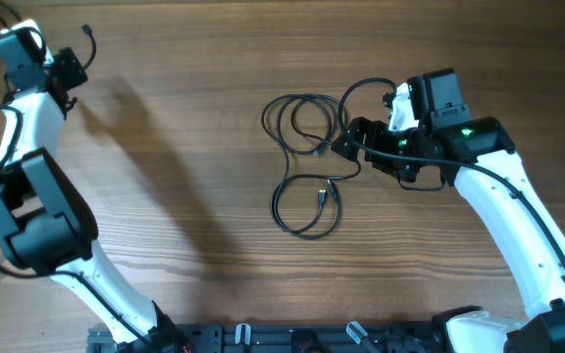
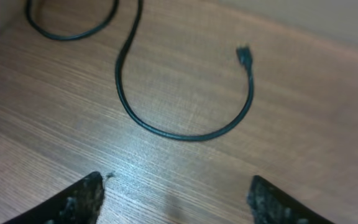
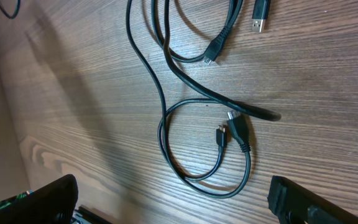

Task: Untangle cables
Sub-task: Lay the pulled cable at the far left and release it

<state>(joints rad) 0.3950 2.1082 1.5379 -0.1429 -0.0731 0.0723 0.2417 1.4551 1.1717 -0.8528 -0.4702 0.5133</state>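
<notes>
A tangle of thin black cables (image 1: 307, 157) lies in loose loops at the table's middle. My right gripper (image 1: 349, 139) is open and empty at the tangle's right edge. In the right wrist view the loops (image 3: 166, 124) lie ahead of the open jaws (image 3: 173, 205), with a silvery USB plug (image 3: 260, 18) and small black plugs (image 3: 232, 130) among them. My left gripper (image 1: 75, 67) is at the far left corner, open and empty. Its wrist view shows a separate black cable (image 2: 185, 134) with a small plug (image 2: 244, 55), curved on the table beyond the jaws (image 2: 179, 202).
The wooden table (image 1: 184, 226) runs under both arms. A black rail (image 1: 292, 338) lines the front edge. A pale wall or edge (image 2: 328, 18) borders the table beyond the separate cable.
</notes>
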